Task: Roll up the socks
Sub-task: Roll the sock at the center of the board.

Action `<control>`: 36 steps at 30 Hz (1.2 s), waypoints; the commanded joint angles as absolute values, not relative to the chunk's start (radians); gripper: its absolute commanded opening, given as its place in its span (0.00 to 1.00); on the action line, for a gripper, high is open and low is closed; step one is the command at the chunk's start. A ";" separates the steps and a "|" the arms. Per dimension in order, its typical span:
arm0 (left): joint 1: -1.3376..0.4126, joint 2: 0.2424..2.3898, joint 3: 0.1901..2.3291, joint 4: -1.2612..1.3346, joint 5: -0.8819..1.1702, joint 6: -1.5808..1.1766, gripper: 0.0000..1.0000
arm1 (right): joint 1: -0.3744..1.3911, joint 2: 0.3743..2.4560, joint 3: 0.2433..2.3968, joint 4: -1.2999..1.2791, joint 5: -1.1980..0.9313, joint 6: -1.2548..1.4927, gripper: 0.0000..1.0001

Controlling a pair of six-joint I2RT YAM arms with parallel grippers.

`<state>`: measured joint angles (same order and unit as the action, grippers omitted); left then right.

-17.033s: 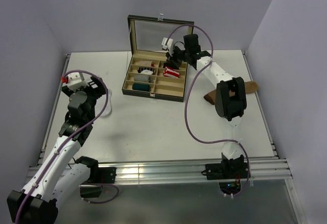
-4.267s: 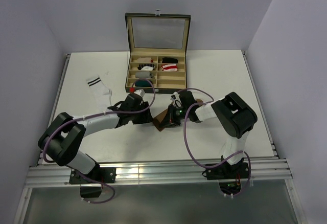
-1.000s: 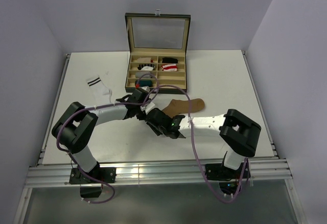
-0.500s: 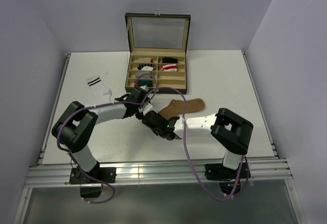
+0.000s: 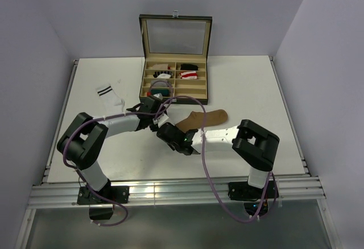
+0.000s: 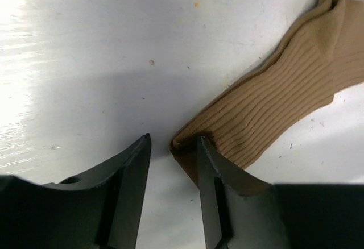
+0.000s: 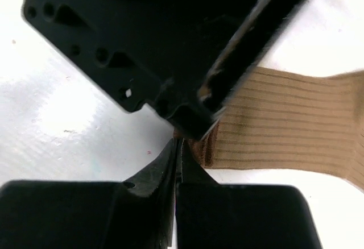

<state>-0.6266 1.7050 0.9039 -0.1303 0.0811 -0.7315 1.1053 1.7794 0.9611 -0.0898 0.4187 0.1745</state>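
The tan sock (image 5: pixel 206 117) lies flat on the table, its cuff end pointing left toward both grippers. My left gripper (image 6: pixel 173 145) is open over the cuff corner (image 6: pixel 181 142); its right finger (image 6: pixel 211 169) rests on the tan sock (image 6: pixel 284 95). My right gripper (image 7: pixel 178 142) is shut, its tips at the sock's cuff edge (image 7: pixel 207 146), right under the left gripper's black body (image 7: pixel 170 50). Whether fabric is pinched I cannot tell. In the top view both grippers (image 5: pixel 161 123) (image 5: pixel 166 131) meet at the cuff. A white sock with dark stripes (image 5: pixel 110 98) lies to the left.
An open compartment box (image 5: pixel 174 92) stands at the back, its lid upright, holding a red-and-white striped sock (image 5: pixel 189 75) and small rolled bundles. The left arm's cable loops near the box's front. The table's side rails run along the left and right edges.
My right gripper's jaws are shut as before and that arm has shifted slightly left. My left gripper's jaws are less open than before.
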 commanded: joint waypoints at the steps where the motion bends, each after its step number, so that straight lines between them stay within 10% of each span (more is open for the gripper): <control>1: -0.672 1.637 0.893 -0.176 0.034 -0.749 0.46 | 1.051 1.821 0.934 -0.201 0.273 0.176 0.00; 15: -0.620 1.450 0.812 -0.086 -0.038 -0.879 0.68 | 0.729 1.698 0.821 -0.080 -0.329 0.201 0.00; 36: -0.661 1.692 0.856 0.087 0.181 -0.839 0.57 | 0.554 1.761 0.825 -0.037 -0.580 0.236 0.00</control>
<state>-0.6529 1.6611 0.8055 0.0479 0.1516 -0.8581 0.5579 1.7393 0.8364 -0.0040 -0.5865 0.2390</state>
